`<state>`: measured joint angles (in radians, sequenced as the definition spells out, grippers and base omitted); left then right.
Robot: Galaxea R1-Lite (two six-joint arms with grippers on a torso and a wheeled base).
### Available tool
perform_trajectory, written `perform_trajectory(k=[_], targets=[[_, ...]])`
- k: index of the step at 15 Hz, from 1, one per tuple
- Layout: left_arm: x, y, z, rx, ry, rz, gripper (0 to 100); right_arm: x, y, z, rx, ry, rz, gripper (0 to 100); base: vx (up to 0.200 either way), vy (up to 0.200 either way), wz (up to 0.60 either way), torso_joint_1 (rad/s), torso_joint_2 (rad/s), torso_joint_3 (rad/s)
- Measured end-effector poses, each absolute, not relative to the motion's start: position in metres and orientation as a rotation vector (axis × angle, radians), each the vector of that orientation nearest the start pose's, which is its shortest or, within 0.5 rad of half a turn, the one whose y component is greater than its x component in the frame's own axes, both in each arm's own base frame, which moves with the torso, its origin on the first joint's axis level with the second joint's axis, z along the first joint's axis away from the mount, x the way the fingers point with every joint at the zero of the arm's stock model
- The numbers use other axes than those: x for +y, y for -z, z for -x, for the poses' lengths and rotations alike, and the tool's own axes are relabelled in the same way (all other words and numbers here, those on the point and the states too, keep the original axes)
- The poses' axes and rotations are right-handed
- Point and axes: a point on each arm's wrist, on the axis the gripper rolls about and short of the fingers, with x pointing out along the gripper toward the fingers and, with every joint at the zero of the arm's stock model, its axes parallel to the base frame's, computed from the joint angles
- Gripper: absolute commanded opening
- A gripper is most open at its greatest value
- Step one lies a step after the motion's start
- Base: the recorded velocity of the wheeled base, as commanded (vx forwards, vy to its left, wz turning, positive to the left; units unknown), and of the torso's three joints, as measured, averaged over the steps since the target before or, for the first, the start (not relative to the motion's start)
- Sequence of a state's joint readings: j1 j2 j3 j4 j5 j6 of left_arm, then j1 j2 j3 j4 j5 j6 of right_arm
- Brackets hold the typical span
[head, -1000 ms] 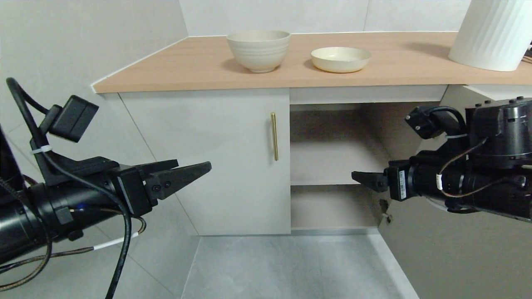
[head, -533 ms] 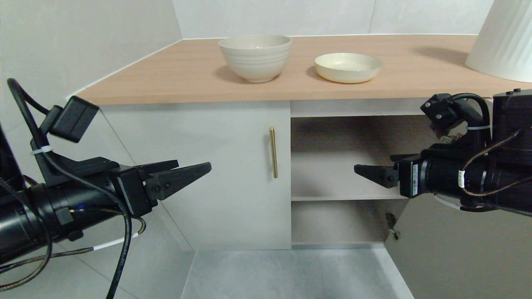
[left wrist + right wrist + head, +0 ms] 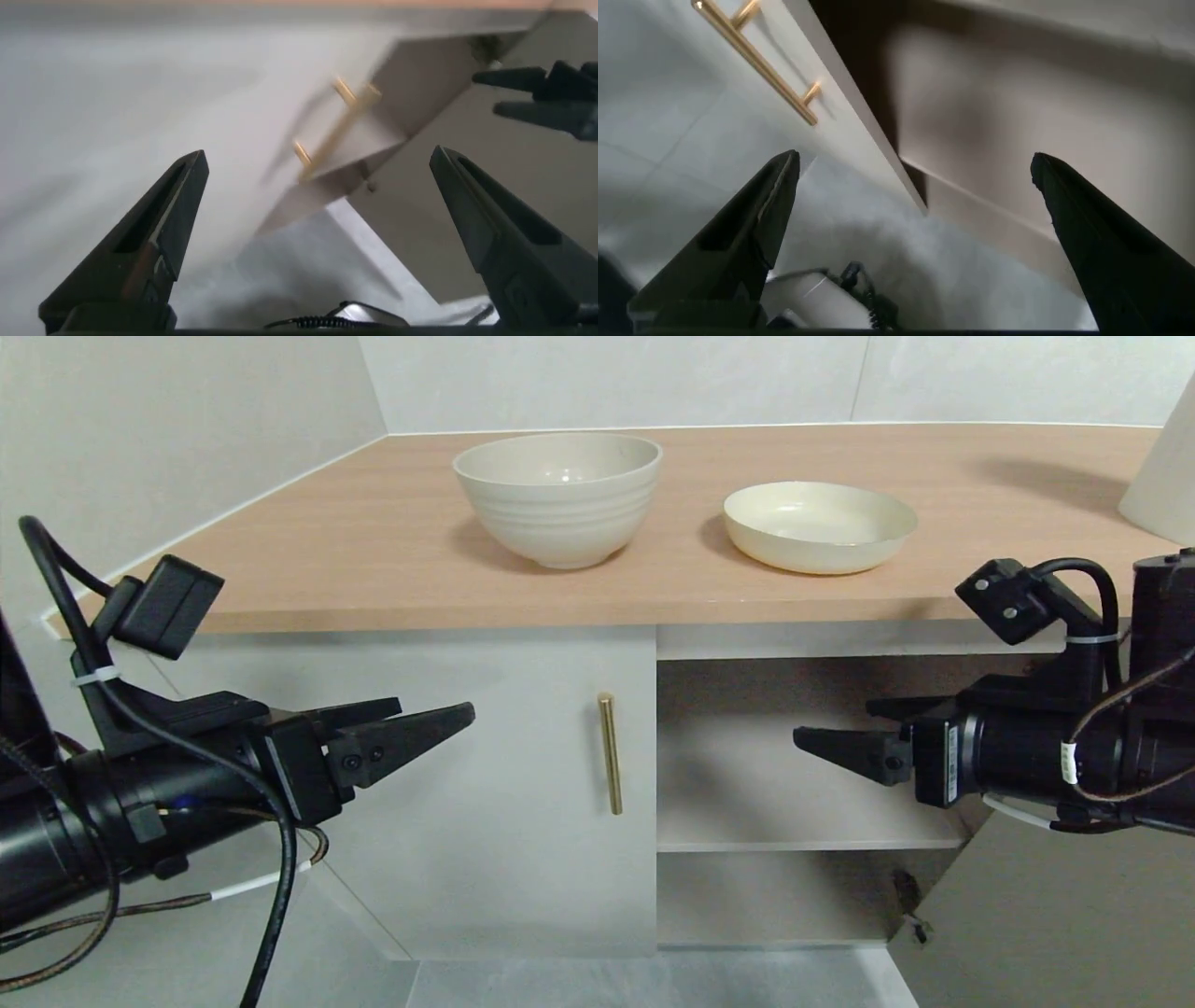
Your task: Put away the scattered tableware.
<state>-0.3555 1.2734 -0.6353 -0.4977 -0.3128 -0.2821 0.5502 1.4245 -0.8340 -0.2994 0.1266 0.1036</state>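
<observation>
Black left gripper (image 3: 435, 711) level, spread wide, empty | right gripper (image 3: 831, 726) level before cupboard (image 3: 747, 803), wide, empty

left end effector (image 3: 436, 707): black, pointed, screws | right arm (image 3: 1027, 756): black, white label

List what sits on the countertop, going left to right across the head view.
Deep bowl → shallow dish → white object, cut off by the picture's right edge.

The head camera has risen, drawing nearer the bowl (image 3: 558, 495).
</observation>
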Motion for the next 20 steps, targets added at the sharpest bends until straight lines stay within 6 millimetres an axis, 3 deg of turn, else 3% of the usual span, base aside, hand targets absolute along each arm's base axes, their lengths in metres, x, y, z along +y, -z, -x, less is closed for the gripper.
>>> perform_trajectory(k=[10,20], targets=[[-0.074,-0.229,-0.175,0.246,0.694,0.273,100,0.126,-0.233,-0.182,0.293,-0.770,0.005,100,0.000,0.000,0.00,0.004,-0.01,-0.011],[-0.074,-0.227,-0.176,0.267,0.707,0.274,100,0.125,-0.233,-0.181,0.272,-0.769,0.015,100,0.000,0.000,0.00,0.135,-0.41,-0.279]])
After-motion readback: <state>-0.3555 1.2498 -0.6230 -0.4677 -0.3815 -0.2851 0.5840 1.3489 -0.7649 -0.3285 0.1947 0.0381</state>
